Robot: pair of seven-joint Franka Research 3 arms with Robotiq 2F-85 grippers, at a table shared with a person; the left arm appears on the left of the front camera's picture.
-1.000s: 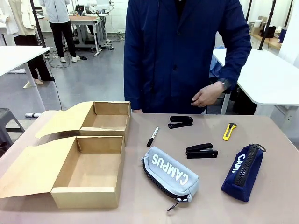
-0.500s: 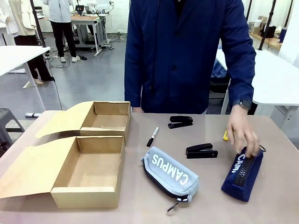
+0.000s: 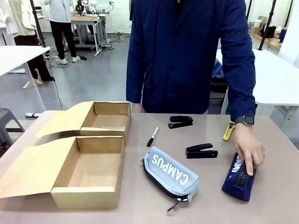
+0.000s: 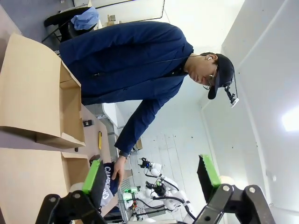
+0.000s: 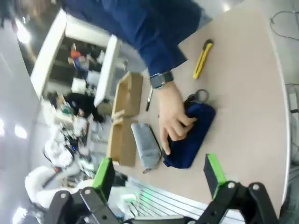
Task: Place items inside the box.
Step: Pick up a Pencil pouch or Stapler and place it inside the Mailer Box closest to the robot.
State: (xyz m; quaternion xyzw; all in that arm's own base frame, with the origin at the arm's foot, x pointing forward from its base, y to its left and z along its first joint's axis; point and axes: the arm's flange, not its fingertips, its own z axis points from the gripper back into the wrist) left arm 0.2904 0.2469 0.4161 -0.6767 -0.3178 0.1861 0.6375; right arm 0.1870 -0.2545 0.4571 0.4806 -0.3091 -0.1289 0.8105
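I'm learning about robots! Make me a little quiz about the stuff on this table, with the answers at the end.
1. True or false: the marker pen lies inside one of the cardboard boxes.
2. The person's hand is touching: A) the navy pencil case; B) a cup; C) a pair of scissors.
3. How many black staplers lie on the table?

Key: 1 false, it lies on the table beside them. 2 A. 3 two.
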